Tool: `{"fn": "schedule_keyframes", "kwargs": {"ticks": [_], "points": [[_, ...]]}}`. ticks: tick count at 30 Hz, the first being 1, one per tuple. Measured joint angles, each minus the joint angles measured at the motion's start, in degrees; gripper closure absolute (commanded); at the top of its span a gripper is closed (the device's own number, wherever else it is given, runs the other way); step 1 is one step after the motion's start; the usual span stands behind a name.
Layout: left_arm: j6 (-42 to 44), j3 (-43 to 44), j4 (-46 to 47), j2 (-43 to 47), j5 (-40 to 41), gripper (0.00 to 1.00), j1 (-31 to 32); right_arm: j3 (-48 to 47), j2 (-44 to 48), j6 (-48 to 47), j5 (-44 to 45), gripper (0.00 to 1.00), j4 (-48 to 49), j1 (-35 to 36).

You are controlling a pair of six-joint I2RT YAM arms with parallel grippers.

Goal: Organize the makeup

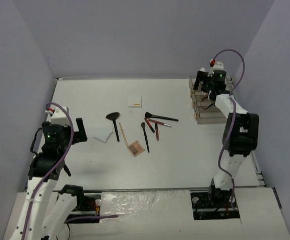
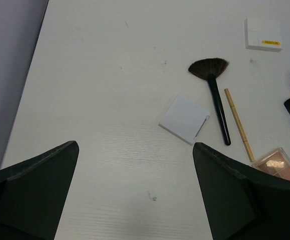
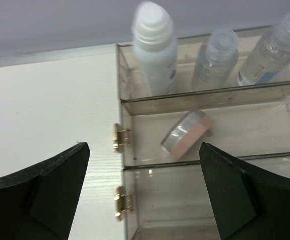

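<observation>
Right wrist: right claw point(image 3: 142, 150) is hanging open over the organizer point(image 3: 185, 95), compact point(image 3: 185, 135) lying tilted inside. Same deal, left claw point(image 2: 134, 145) is gaping empty.

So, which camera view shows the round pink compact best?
The right wrist view: the round pink compact lies tilted in the middle tier of the clear plastic organizer, close and unblocked. The top external view is too far to make it out; the left wrist view does not show it.
</observation>
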State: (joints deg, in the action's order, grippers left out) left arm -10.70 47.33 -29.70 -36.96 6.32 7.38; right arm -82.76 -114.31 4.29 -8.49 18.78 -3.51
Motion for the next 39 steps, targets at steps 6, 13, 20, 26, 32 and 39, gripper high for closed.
{"fn": "schedule_keyframes", "kwargs": {"ticks": [6, 13, 20, 26, 32, 39], "points": [[0.0, 0.0, 0.0, 0.0, -0.3, 0.03, 0.0, 6.4, 14.1, -0.7, 0.2, 0.08, -1.9, 9.1], [0.0, 0.0, 0.0, -0.1, -0.3, 0.03, 0.0, 16.4, 24.9, -2.4, -1.6, 0.07, -4.5, 27.3], [0.0, 0.0, 0.0, -0.1, -0.3, 0.03, 0.0, 23.3, 24.7, -1.4, 1.6, 0.07, -7.7, 43.7], [0.0, 0.0, 0.0, -0.3, -0.3, 0.03, 0.0, 24.7, 21.2, 1.9, 3.5, 0.07, -7.9, 52.2], [0.0, 0.0, 0.0, -0.8, -0.3, 0.03, 0.0, 25.0, 14.7, 4.6, 5.5, 0.07, -7.6, 56.1], [0.0, -0.1, 0.0, -0.9, -0.5, 0.03, 0.0, 25.0, 9.0, 6.7, 8.2, 0.06, -6.6, 57.8]]}}
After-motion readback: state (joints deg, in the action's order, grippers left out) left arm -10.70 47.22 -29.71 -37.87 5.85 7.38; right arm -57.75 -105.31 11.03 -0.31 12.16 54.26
